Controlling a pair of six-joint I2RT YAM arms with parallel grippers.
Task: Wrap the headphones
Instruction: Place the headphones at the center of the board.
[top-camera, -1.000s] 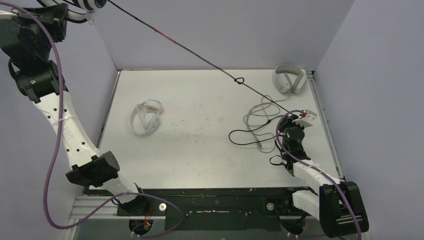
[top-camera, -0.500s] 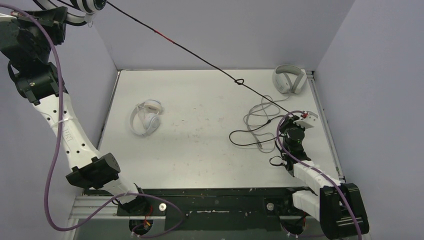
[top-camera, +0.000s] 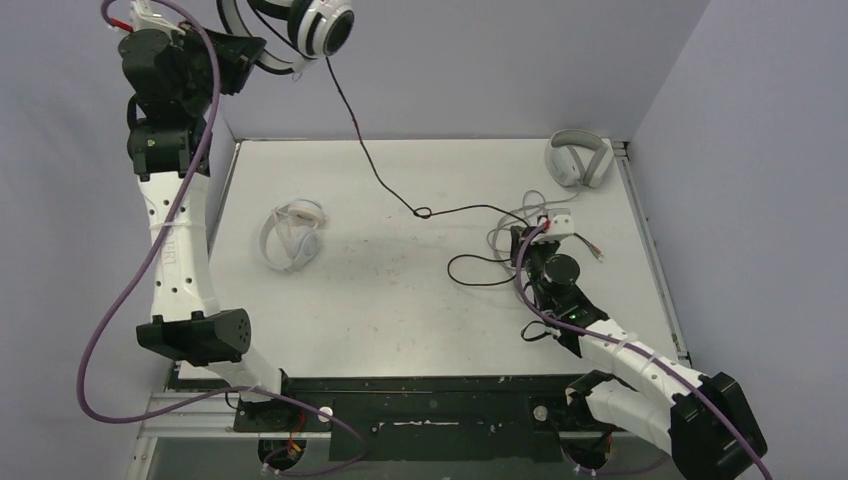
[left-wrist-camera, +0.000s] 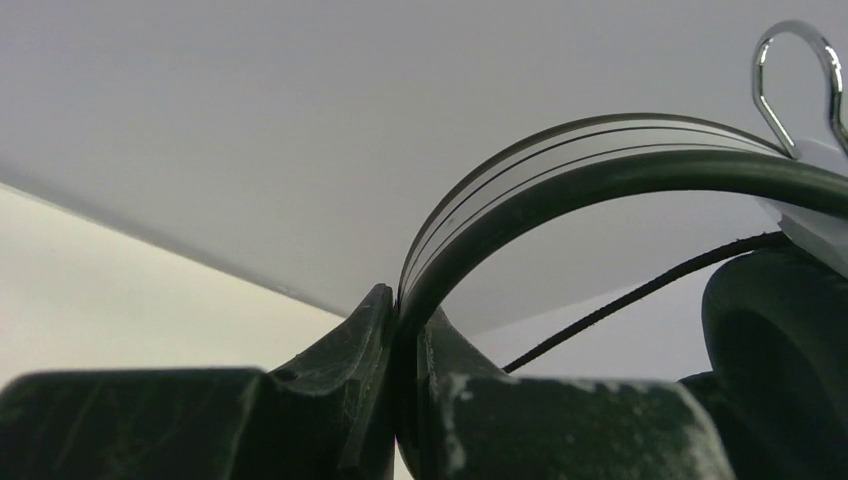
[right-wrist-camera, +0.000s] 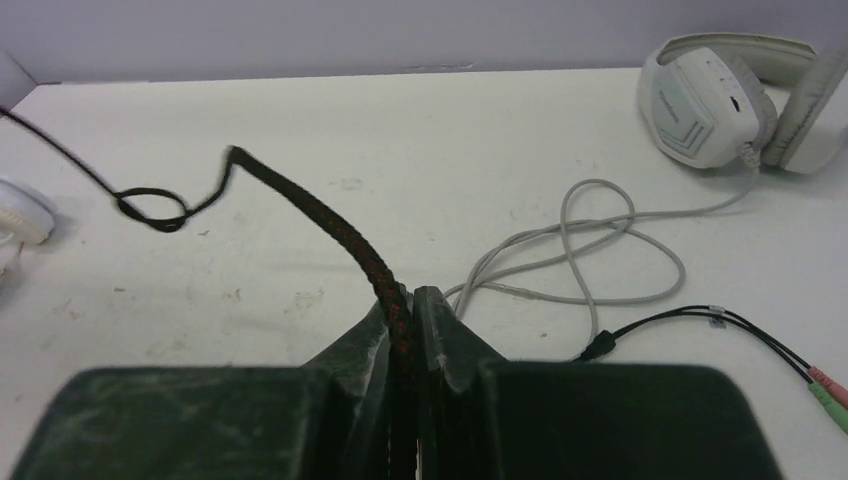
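Well, from above the left fingers (top-camera: 250, 52) hold the black-and-white headset (top-camera: 320, 25) aloft at upper left, black cable (top-camera: 372, 172) sagging to the right fingers (top-camera: 525, 240) beside the grey cable (top-camera: 497, 238), a likely snag; left wrist shows them clamped on the headband (left-wrist-camera: 560, 170); right wrist, pinched on cable, a knot (right-wrist-camera: 150, 205) ahead.

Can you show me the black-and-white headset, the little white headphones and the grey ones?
black-and-white headset (top-camera: 328, 28): top view, its round earcup
little white headphones (top-camera: 303, 244): top view, an earcup
grey headphones (top-camera: 566, 165): top view, an earcup

headset (top-camera: 322, 28) cropped at top edge; white pair (right-wrist-camera: 18, 212) cropped at right wrist view's left edge; cable (right-wrist-camera: 330, 225) end hidden inside right gripper (right-wrist-camera: 405, 300).
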